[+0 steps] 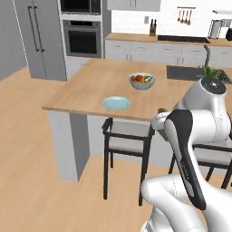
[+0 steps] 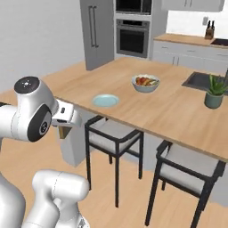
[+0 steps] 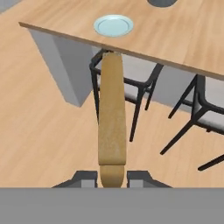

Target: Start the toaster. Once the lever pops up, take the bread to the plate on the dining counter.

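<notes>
Hand (image 3: 112, 177) clenched on bread (image 3: 112, 118), gripped edge-on for carrying, short of bench (image 3: 183, 39) edge; plate (image 3: 113, 25) beyond that edge, awaiting the slice.

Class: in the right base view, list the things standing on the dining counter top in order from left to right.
plate → bowl of fruit → sink → potted plant
</notes>
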You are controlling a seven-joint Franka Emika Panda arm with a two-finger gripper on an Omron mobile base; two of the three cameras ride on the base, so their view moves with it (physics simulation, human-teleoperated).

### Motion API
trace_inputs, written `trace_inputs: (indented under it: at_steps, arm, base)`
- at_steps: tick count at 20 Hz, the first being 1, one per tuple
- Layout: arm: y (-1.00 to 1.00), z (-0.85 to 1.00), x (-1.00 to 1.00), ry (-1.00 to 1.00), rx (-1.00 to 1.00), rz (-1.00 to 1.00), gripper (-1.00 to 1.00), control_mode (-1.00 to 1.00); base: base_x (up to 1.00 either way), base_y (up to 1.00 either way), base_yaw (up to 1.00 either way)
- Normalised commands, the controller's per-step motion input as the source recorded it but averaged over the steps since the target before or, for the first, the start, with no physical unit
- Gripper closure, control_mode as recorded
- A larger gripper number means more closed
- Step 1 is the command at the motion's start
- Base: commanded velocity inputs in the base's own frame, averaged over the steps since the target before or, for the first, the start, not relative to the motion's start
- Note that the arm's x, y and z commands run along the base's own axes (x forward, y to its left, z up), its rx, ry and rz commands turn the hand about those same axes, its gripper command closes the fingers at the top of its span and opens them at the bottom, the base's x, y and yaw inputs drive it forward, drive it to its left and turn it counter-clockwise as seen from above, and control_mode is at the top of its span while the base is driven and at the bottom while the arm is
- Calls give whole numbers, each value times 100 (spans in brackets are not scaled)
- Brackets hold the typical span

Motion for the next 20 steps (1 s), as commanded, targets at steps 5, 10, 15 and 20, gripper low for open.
trace_inputs:
  at_steps: [5, 10, 15, 20]
  arm:
    - [0, 0, 0, 0, 0, 0, 100, 100]
    - [0, 0, 0, 0, 0, 0, 100, 100]
    - [0, 0, 0, 0, 0, 0, 100, 100]
    - [0, 0, 0, 0, 0, 0, 100, 100]
  base:
    - [33, 62, -60]
    - [34, 72, -50]
    - [19, 87, -16]
    - [7, 76, 2]
